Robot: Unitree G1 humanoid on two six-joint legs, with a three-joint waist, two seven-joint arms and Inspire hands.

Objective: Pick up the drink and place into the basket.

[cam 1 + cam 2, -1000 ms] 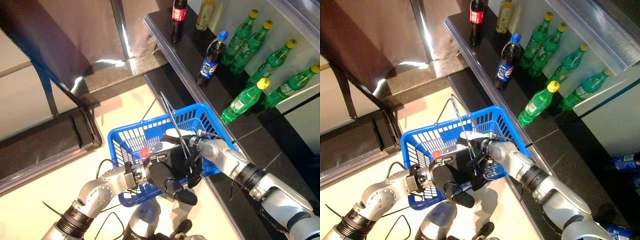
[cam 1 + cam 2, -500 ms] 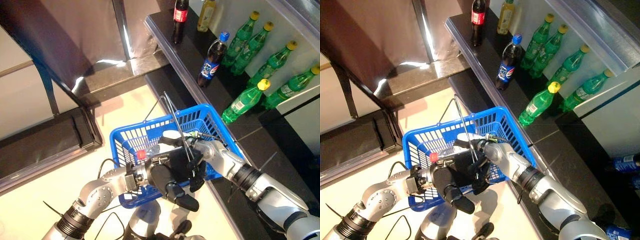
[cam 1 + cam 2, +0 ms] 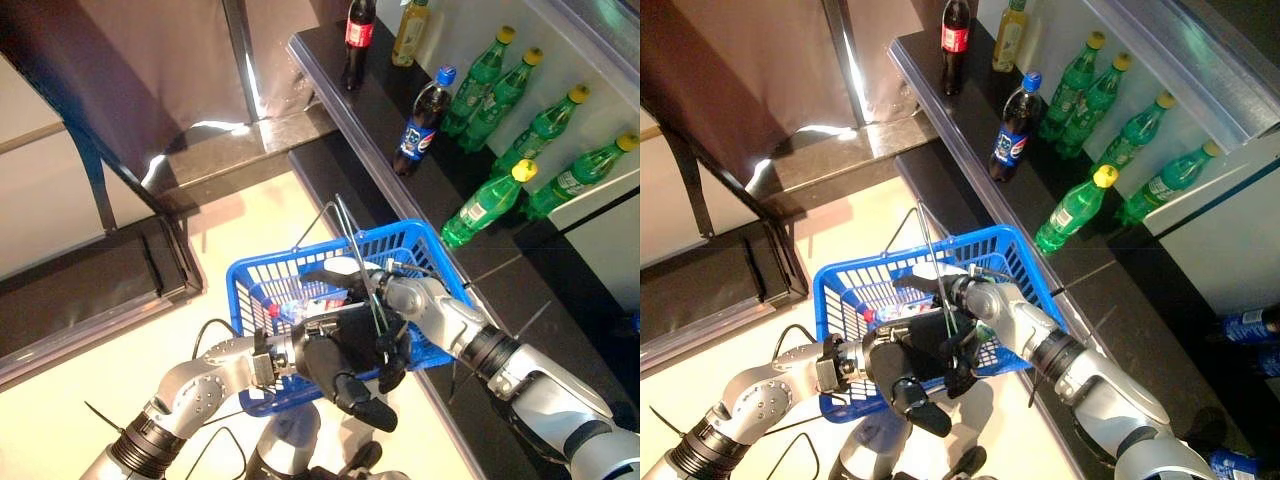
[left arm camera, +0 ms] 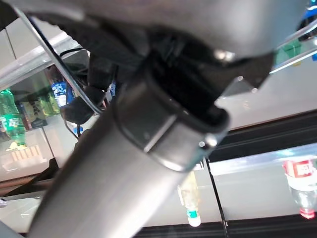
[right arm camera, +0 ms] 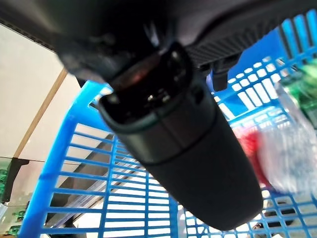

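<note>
- The blue plastic basket with slatted walls [image 3: 410, 245] hung low in the middle of the head views, its two thin wire handles [image 3: 352, 250] standing up above the rim.
- The left hand [image 3: 335, 362] reached in from seven o'clock, the silver-grey forearm bent at the elbow, the dark palm lying against the basket's near wall at its five o'clock corner; its fingers were curled downward below the rim, and whether they gripped the basket itself I could not tell.
- The right hand [image 3: 962, 296] came in from four o'clock, wrist bent over the basket's rim, its fingers open beside the wire handles where they met the rim.
- The clear plastic drink bottle with a red cap [image 3: 300, 301] lay on its side inside the basket, cap toward nine o'clock, just beside both hands; in the right wrist view its red part and clear body showed against the blue slats [image 5: 277, 148].
- On the dark shelf [image 3: 330, 70] at one o'clock stood a dark cola bottle with a red label [image 3: 358, 35], a yellow-drink bottle [image 3: 410, 30], a dark bottle with a blue cap [image 3: 420, 120] and a group of green bottles with yellow caps [image 3: 485, 205].
</note>
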